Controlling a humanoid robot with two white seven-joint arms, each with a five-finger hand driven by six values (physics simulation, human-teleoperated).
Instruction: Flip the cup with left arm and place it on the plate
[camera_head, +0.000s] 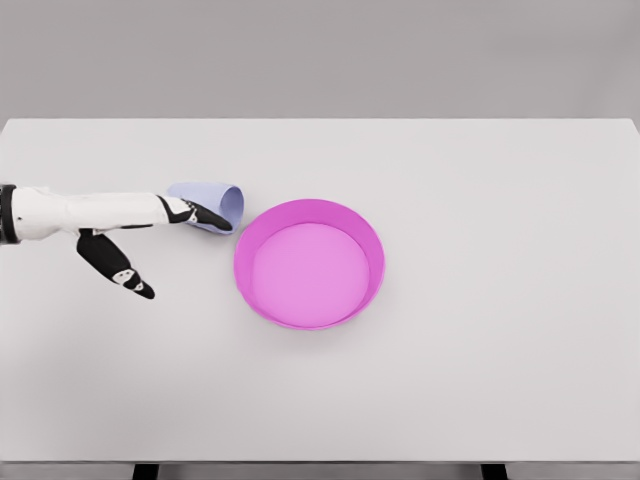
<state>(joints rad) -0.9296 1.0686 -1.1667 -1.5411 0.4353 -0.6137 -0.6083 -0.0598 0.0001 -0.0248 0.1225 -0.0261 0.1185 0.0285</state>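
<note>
A pale lavender cup lies on its side on the white table, its mouth facing right toward the plate. The magenta plate, a round dish with a raised rim, sits just right of the cup and holds nothing. My left hand reaches in from the left edge. Its dark fingers stretch along the near side of the cup and touch or overlap it. The thumb points down and away, well apart from the cup, so the hand is open. The right arm does not show.
The white table spans the whole view, with its front edge near the bottom and its back edge against a grey wall. Nothing besides the cup and plate stands on it.
</note>
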